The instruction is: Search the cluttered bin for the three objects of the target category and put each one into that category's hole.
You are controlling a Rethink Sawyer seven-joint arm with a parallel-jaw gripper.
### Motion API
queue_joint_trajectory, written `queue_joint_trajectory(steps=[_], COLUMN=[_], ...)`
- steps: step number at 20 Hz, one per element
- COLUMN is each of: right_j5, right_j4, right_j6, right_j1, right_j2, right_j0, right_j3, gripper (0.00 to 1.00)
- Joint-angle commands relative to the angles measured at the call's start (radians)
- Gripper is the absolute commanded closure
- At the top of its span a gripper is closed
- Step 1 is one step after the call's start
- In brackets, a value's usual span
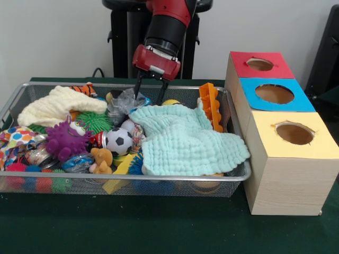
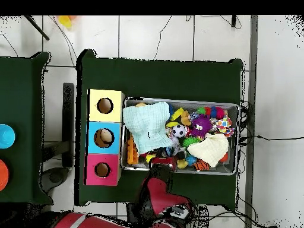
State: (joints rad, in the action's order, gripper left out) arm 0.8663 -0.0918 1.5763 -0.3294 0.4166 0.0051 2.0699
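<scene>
1. The gripper [image 1: 150, 88] hung at the far rim of the wire bin [image 1: 127, 181], its two dark fingers [image 1: 138, 87] spread a little apart and holding nothing; the tips sat just above a crumpled clear wrapper [image 1: 125, 100]; in the overhead view the gripper [image 2: 163, 165] showed at the bin's edge nearest the robot.
2. Just beside the tips lay one mint-green cloth [image 1: 183, 138], spread over much of the bin's right half; one orange toothed toy [image 1: 211, 106] stood against its far right corner.
3. Toward the bin's middle lay one small soccer ball [image 1: 119, 141], one tan teddy figure [image 1: 100, 160] and one green spiky ball [image 1: 94, 121]; one purple spiky creature [image 1: 67, 140] sat touching the green ball.
4. One cream knitted cloth [image 1: 57, 106] lay at the far left; one dotted cloth [image 1: 15, 141] at the left edge.
5. Which category was the target could not be told.
6. Right of the bin stood one wooden box [image 1: 286, 180] with three round holes: one in a red panel [image 1: 260, 64], one in a blue panel [image 1: 274, 93], one in a yellow panel [image 1: 294, 133]; all three showed in the overhead view too.
</scene>
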Motion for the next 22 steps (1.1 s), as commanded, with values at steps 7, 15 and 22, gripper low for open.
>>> queue_joint_trajectory(steps=[7, 15, 22], right_j5=[-0.098, -0.087, -0.040], right_j4=[-0.042, -0.027, 0.007], right_j6=[0.174, 0.163, 0.157], right_j1=[0.015, 0.028, 0.104], right_j2=[-0.114, -0.097, -0.091], right_j0=[-0.064, -0.048, -0.043], right_j3=[-0.097, -0.086, -0.111], gripper=[0.00, 0.00, 0.00])
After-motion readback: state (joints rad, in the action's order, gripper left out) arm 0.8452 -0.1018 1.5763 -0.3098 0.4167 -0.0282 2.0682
